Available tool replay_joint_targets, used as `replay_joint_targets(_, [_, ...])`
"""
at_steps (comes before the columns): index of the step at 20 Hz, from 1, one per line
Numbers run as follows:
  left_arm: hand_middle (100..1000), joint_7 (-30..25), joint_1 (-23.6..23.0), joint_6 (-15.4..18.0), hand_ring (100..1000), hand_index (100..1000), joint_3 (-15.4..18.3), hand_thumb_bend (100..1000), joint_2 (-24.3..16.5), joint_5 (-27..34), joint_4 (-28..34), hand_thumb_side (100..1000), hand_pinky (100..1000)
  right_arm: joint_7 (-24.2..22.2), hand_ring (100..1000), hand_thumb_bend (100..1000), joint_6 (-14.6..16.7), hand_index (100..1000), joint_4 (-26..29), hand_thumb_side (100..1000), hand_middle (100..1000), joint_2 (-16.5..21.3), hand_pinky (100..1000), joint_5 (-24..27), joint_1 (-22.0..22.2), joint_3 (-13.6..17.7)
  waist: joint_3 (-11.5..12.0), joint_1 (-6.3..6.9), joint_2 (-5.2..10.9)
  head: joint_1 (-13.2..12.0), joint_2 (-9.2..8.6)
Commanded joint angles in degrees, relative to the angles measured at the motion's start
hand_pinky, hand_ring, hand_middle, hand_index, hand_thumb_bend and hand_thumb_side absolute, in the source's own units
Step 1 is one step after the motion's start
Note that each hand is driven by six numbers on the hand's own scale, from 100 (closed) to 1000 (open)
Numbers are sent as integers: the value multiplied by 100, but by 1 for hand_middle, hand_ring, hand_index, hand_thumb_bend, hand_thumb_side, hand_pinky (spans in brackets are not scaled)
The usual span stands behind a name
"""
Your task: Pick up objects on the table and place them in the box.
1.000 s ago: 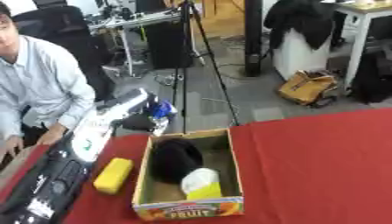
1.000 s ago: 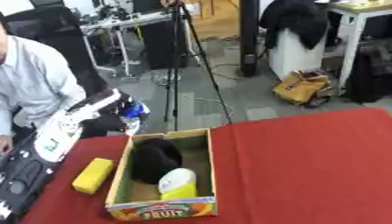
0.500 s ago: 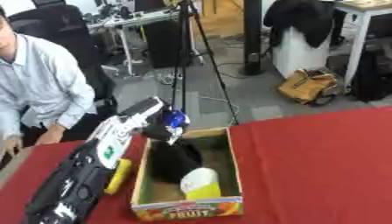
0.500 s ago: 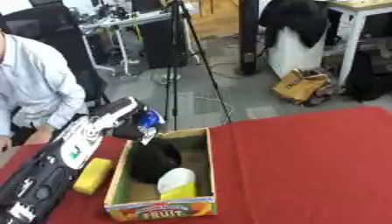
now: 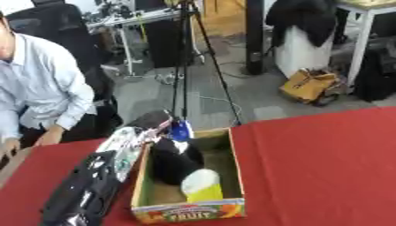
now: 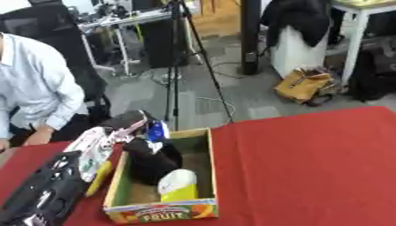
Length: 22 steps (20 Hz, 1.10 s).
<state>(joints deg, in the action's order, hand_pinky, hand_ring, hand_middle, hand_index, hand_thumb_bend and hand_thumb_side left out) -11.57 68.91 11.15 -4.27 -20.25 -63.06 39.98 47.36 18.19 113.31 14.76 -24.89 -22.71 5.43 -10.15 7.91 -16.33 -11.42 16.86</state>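
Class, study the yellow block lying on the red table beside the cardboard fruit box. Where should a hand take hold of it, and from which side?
Grip the yellow block across its narrow width, coming from above. It lies flat and elongated on the red table, close against the left wall of the cardboard fruit box, so a sideways approach from the box looks blocked. The left hand and its arm cover part of it now.

An office or lab workroom, set up for recording.
A tripod [image 5: 193, 57] stands on the grey floor [image 5: 255, 95] beyond the red-covered desk [image 5: 325, 159]; behind it are black office chairs [image 5: 58, 33], a white table [image 5: 367, 26] with a dark coat [image 5: 302, 17] hung beside it, and a tan bag [image 5: 309, 85] on the floor.
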Motion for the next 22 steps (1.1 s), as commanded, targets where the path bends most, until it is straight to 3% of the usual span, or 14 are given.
replay_joint_targets(1, [782,-253,119,158,763,861,4,270,-51,-284,19,628,699,19,774,100,34,633,128,1000,619,33,818,41,-84,-13,-3,-37,93,-10,-50])
replay_joint_targets(3, [813,-419,117,227,791,885,26,278,-29,-338,12,658,759,21,773,100,30,633,128,1000,619,28,818,35,-86,-11,-11,-38,94,-7,-45])
replay_joint_targets(13, [886,-789,136,249,867,970,22,347,10,-570,74,665,852,20,773,100,17,630,128,1000,618,15,818,37,-88,-19,-27,-36,100,-15,-45])
replay_joint_targets(22, [905,-735,143,169,888,986,25,344,25,-1057,129,652,885,29,772,100,9,630,128,1000,617,9,819,44,-78,-16,-31,-56,108,-8,-11])
